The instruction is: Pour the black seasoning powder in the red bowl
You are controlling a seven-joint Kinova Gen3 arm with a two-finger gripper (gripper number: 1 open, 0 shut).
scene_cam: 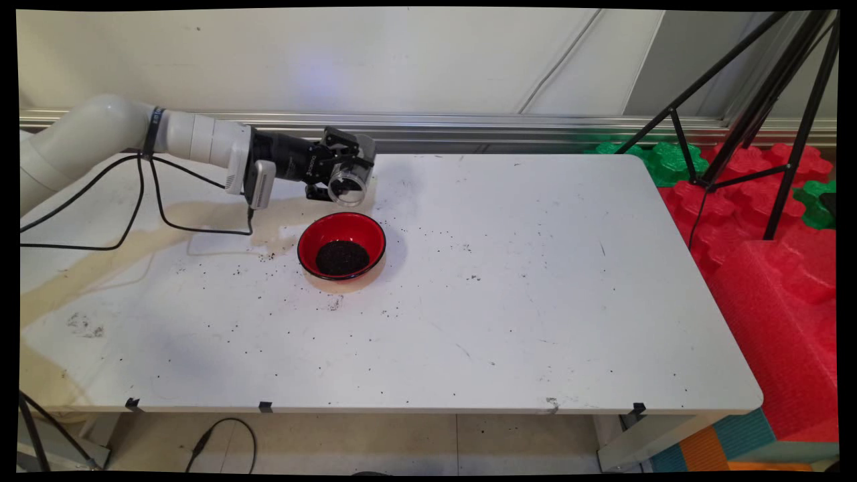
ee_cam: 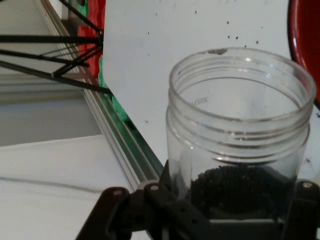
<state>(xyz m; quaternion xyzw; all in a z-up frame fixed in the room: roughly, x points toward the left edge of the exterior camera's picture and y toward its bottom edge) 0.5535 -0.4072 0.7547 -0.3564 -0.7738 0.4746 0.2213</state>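
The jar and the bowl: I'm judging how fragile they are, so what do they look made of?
The jar looks like clear plastic, possibly glass: see-through wall, moulded threaded rim. The bowl seems glossy plastic or lacquer, red inside, black outside, with a shiny rim. The gripper holds the jar.

Red bowl (ee_cam: 306, 50) cut by hand view's right edge (claw fingertips hidden behind jar (ee_cam: 240, 135)).

The white counter (scene_cam: 535, 281) carries a red bowl (scene_cam: 341, 245) with a black rim, resting just below and in front of the end effector (scene_cam: 348, 181). A heap of dark granules (scene_cam: 342, 258) sits inside the bowl. Loose dark specks (scene_cam: 268, 256) lie scattered over the counter around the bowl, thickest near it and thinning farther from the end effector.
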